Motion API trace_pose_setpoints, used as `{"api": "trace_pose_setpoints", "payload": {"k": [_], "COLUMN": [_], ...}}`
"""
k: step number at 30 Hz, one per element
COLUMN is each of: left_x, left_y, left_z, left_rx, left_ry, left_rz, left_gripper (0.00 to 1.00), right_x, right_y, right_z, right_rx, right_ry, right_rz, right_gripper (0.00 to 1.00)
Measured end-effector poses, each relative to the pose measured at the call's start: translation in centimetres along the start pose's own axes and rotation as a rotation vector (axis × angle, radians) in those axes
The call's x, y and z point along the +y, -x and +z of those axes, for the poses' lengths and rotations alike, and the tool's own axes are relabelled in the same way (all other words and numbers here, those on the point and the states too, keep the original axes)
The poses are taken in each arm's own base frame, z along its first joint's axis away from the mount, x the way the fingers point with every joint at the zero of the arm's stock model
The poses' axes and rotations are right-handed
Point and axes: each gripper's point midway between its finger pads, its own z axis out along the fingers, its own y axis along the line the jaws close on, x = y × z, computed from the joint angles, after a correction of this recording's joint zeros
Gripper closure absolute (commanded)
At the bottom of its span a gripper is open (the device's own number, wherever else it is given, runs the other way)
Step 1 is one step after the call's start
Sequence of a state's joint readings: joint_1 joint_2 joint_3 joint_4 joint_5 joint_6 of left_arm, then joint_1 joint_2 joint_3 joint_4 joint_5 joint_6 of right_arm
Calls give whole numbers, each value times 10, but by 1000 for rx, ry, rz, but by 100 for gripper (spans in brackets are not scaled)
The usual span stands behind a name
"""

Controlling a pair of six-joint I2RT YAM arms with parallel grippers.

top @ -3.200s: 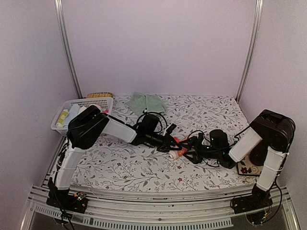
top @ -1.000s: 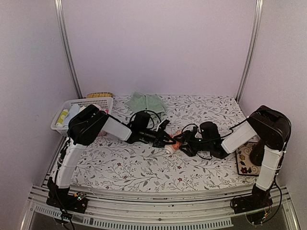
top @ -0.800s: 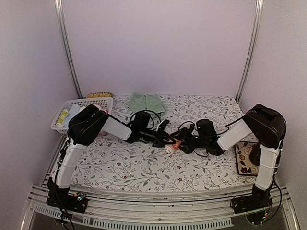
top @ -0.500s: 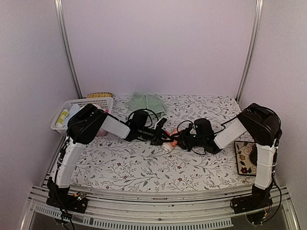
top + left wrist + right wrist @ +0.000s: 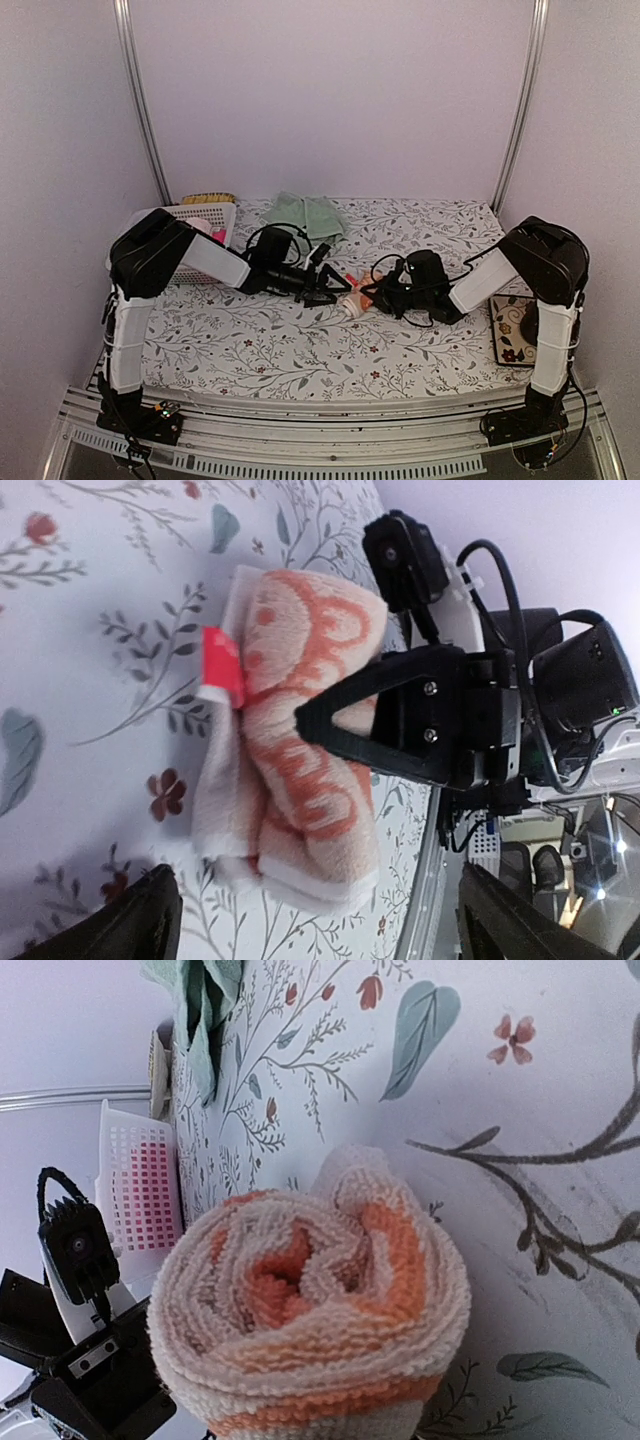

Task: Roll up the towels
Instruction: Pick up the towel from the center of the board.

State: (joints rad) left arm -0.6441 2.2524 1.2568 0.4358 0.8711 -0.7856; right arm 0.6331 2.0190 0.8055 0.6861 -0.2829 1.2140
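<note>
Left gripper: my left gripper (image 5: 315, 925) has its fingers spread wide and holds nothing. Only the two dark tips show, at the lower corners of the left wrist view.
Right gripper: my right gripper (image 5: 368, 293) is clamped on the orange towel (image 5: 290, 800). One black finger lies across the side of the roll and the other is hidden behind it.
Orange towel: it is rolled up with its cream swirls outward and lies on the table (image 5: 260, 350). It is just ahead of my left fingertips, touching neither, and at the very tip of my right gripper. From the right wrist its spiral end fills the near view.
Red tag (image 5: 222, 665): it sticks out of the roll on the side away from my right gripper.
The two grippers: they face each other tip to tip with the roll between them.
Green towel (image 5: 305, 213): it is crumpled and not rolled. It lies well apart from both grippers, off to the far side of my left one and far ahead of my right one.
Basket (image 5: 200, 210): this white lattice basket sits back beside my left forearm, well behind the fingers, with something pink showing through its wall.
</note>
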Motion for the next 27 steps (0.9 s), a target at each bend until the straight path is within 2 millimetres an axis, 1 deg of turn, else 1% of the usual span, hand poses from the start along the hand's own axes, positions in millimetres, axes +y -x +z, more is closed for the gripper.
{"api": "trace_pose_setpoints", "payload": {"k": [2,4,6,8,11,13,16,21,24,27], "left_x": [7,12,19,19,3,-15,-33,-40,-44,-55], "left_y": [-4,-3,1,9,26,37,49,51,53,52], "left_z": [-15,-31,-53,-71,-98,-111,-115,-103,-96,-88], "left_rx": [-21,-47,-86,-124,-204,-249,-280,-252,-239,-226], "left_ry": [85,169,279,358,420,407,371,327,287,200], "left_rz": [-4,2,19,53,136,195,272,325,350,378], "left_gripper": [3,3,3,3,3,3,3,3,3,3], "right_x": [0,2,6,12,28,40,59,102,132,156], "right_y": [-1,-2,-2,-3,-4,-5,-10,-20,-29,-38], "right_z": [-4,-8,-13,-18,-28,-35,-45,-70,-92,-112], "right_rx": [4,7,10,13,16,22,39,71,91,106], "right_ry": [-11,-19,-22,-16,22,55,113,248,350,436], "right_rz": [-28,-60,-105,-149,-234,-290,-371,-512,-595,-660], "right_gripper": [98,98,98,98,98,98,98,98,98,98]}}
